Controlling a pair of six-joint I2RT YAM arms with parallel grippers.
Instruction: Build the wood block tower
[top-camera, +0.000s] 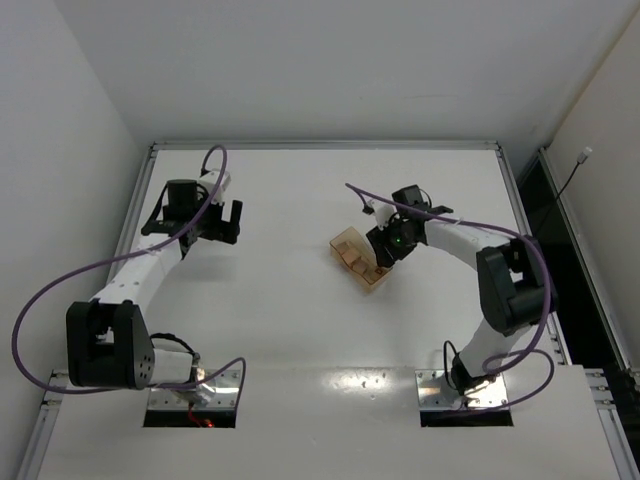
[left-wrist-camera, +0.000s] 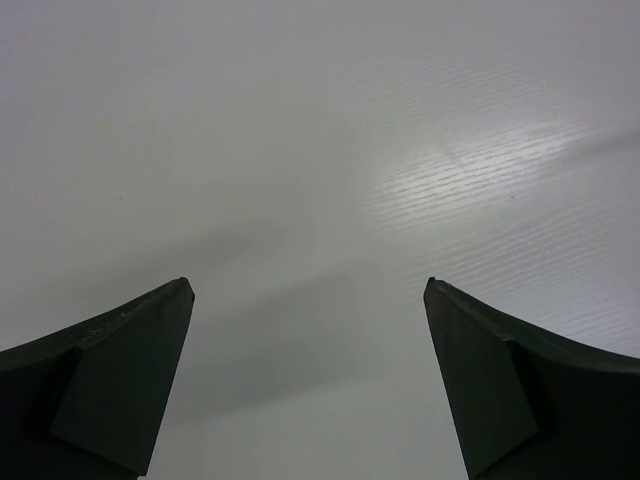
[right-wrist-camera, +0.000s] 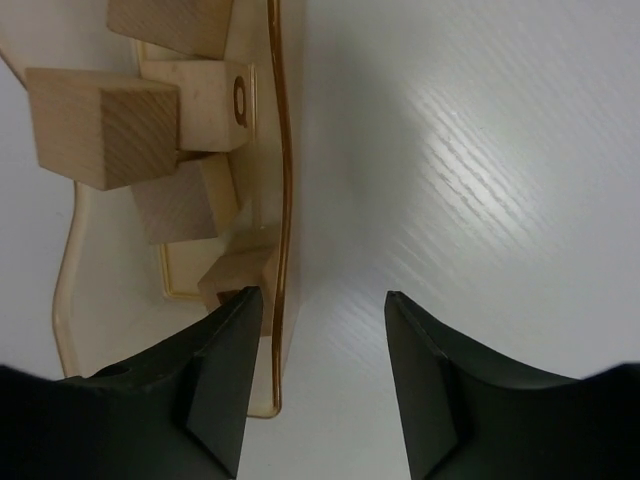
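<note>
Several small light-brown wooden cubes lie loose in a translucent amber tray right of the table's middle. In the right wrist view the cubes are piled inside the tray's wall. My right gripper is closing and still empty at the tray's right side. In its wrist view the gripper straddles that wall: one finger is over the tray next to a cube, the other is over bare table. My left gripper is open and empty over bare table at the far left.
The white table has a raised metal rim at its back and sides. White walls stand behind and to the left. Purple cables loop off both arms.
</note>
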